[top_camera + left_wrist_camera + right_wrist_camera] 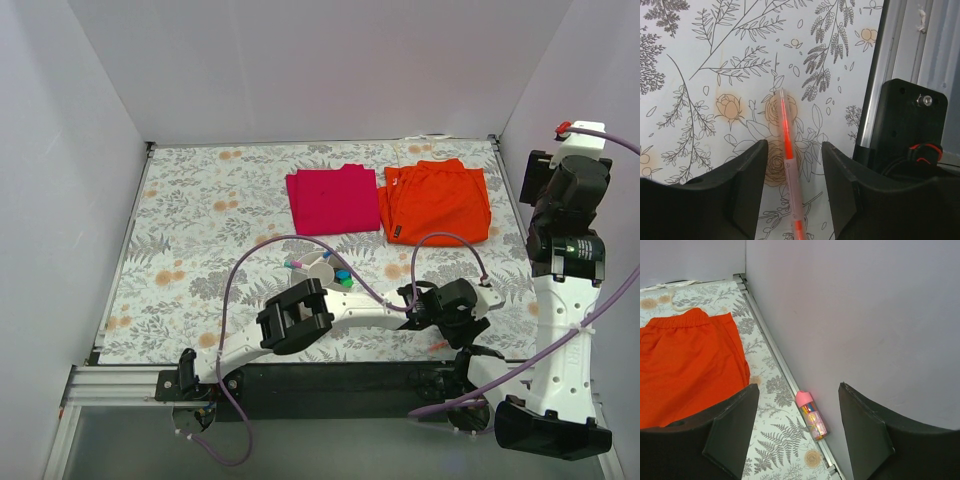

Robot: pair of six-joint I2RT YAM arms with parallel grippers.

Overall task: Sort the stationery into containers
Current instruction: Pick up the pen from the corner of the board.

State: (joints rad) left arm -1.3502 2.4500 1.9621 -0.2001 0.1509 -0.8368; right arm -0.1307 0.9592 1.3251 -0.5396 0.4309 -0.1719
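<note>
Organizer (322, 270) sits mid-table, just behind my left arm's long link. Markers (341, 277) with blue, green and pink caps stick out of it. Table (200, 230) has a floral cover.

Magenta cloth (333, 199) lies folded behind the organizer. Orange cloth (435, 201) is just beside it on the right.

Left gripper (793, 147) is low over the near edge, right of the organizer. Fingers are spread apart with nothing clamped. Pen (788, 165) lies between them, running lengthwise down the gap, clear tip pointing away from the wrist cam. There's a gap on both sides and neither finger touches it. Can't tell whether I'm at table height. From the top cam the pen (437, 346) is a short orange sliver near the front edge, well apart from the organizer.

Right gripper (796, 392) is up high at the far right, looking down at the right edge of the orange cloth. Fingers are wide apart and holding nothing. Tube (811, 415) lies against the foot of the right wall (865, 315), pink cap toward the back, well below my fingers and not touched.
</note>
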